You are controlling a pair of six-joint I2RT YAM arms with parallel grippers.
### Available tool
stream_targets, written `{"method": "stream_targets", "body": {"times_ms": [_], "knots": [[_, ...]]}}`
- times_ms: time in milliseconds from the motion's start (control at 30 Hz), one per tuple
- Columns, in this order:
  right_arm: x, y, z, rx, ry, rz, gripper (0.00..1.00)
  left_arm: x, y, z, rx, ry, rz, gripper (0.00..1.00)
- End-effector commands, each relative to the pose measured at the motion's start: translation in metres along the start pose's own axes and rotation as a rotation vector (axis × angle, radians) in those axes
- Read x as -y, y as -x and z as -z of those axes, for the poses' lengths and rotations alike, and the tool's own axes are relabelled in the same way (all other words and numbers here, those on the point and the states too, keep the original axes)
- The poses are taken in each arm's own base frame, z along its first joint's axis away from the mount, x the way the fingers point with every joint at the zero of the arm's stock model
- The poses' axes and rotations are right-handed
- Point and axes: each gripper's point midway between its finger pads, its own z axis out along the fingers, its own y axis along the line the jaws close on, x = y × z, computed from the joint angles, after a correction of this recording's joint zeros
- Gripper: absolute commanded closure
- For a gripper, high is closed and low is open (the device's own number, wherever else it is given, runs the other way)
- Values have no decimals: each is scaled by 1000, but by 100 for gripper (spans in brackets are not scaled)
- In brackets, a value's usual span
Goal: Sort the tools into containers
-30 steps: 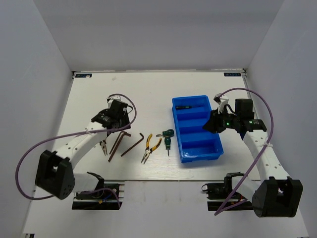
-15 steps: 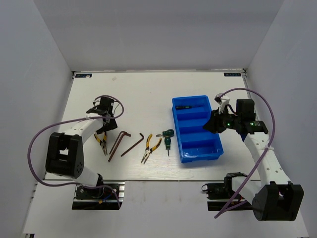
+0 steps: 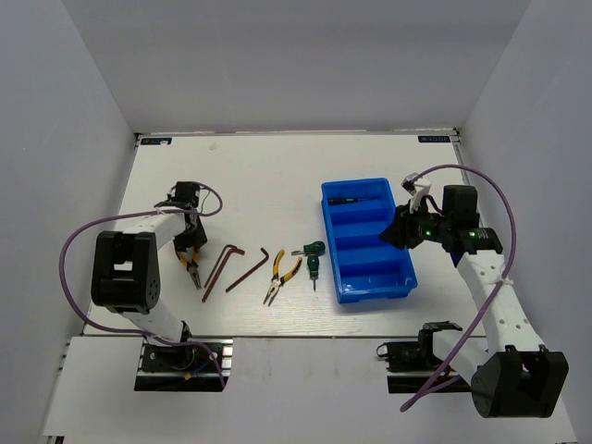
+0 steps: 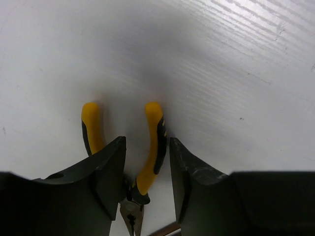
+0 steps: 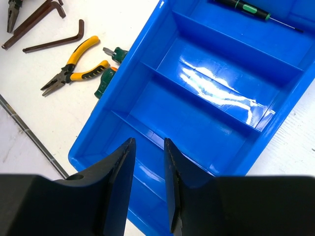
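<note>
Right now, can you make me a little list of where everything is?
tray: blue, four sections
in tray: screwdriver, far section
on table: left pliers, other pliers, hex keys, green tool
left claw: open, astride one left pliers handle
right claw: open, empty, above tray

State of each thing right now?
Blue tray: three compartments empty.
Screwdriver: in tray's far compartment.
Left end effector: open, straddling one handle of left pliers.
Right end effector: open, empty, above tray.
Left pliers: flat on table, handles spread.
Middle pliers: on table, handles spread.
Hex keys: loose on table.
Green-black tool: on table beside tray.
</note>
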Motion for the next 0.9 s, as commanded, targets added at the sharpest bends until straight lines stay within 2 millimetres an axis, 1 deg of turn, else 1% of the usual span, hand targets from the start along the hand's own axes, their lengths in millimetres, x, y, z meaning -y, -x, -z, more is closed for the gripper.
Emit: {"method": "stream_targets", "body": {"times_ms": [0, 67, 133, 167, 233, 267, 300, 333, 367, 400, 433, 467, 500, 533, 567, 600, 633, 667, 700, 733, 767, 800, 833, 867], "knots": [[-6, 18, 8, 49, 2, 35, 64, 10, 3, -1, -10, -76, -37, 49], [-6, 19, 8, 52, 1, 35, 64, 12, -2, -4, -24, -89, -39, 50], [-7, 19, 9, 53, 2, 33, 64, 16, -6, -6, -43, -108, -54, 59], [-7, 19, 9, 54, 3, 35, 64, 16, -6, -6, -43, -108, -54, 70], [-7, 19, 9, 56, 1, 36, 64, 20, -8, -6, -51, -133, -64, 80], [-8, 19, 9, 55, 2, 34, 64, 24, -5, -3, -41, -141, -82, 90], [-7, 19, 10, 58, -1, 35, 64, 25, -1, -2, -33, -144, -80, 95], [-8, 20, 9, 58, 4, 37, 59, 27, 2, 2, -19, -160, -85, 98], [-7, 19, 9, 56, 2, 34, 53, 34, 8, 10, 0, -194, -88, 100], [-8, 20, 9, 59, 6, 36, 45, 38, 21, 22, 46, -222, -78, 100], [-8, 19, 9, 58, 8, 33, 37, 39, 30, 31, 79, -233, -71, 100], [-9, 19, 8, 56, 12, 30, 37, 41, 39, 41, 112, -257, -76, 100], [-9, 18, 7, 54, 17, 30, 37, 47, 55, 56, 160, -294, -67, 100], [-9, 18, 6, 52, 19, 29, 37, 51, 68, 76, 219, -331, -75, 100], [-9, 18, 7, 50, 17, 25, 39, 57, 76, 90, 249, -380, -73, 100], [-8, 17, 6, 49, 18, 24, 41, 67, 90, 111, 296, -437, -79, 100], [-7, 17, 6, 48, 12, 25, 42, 76, 98, 127, 337, -488, -97, 100], [-7, 16, 6, 47, 14, 23, 44, 87, 103, 148, 365, -576, -109, 100], [-5, 17, 5, 48, 7, 25, 44, 95, 118, 166, 413, -635, -114, 100], [-5, 15, 4, 42, 10, 22, 44, 104, 120, 178, 426, -678, -131, 100], [-4, 15, 4, 44, 3, 23, 44, 119, 125, 202, 447, -772, -153, 100], [-4, 15, 4, 40, 5, 19, 44, 126, 132, 215, 486, -828, -167, 100], [-2, 14, 3, 36, 1, 14, 44, 145, 126, 235, 487, -932, -203, 100], [0, 14, 3, 35, -8, 16, 44, 155, 126, 252, 503, -1007, -222, 100]]}}
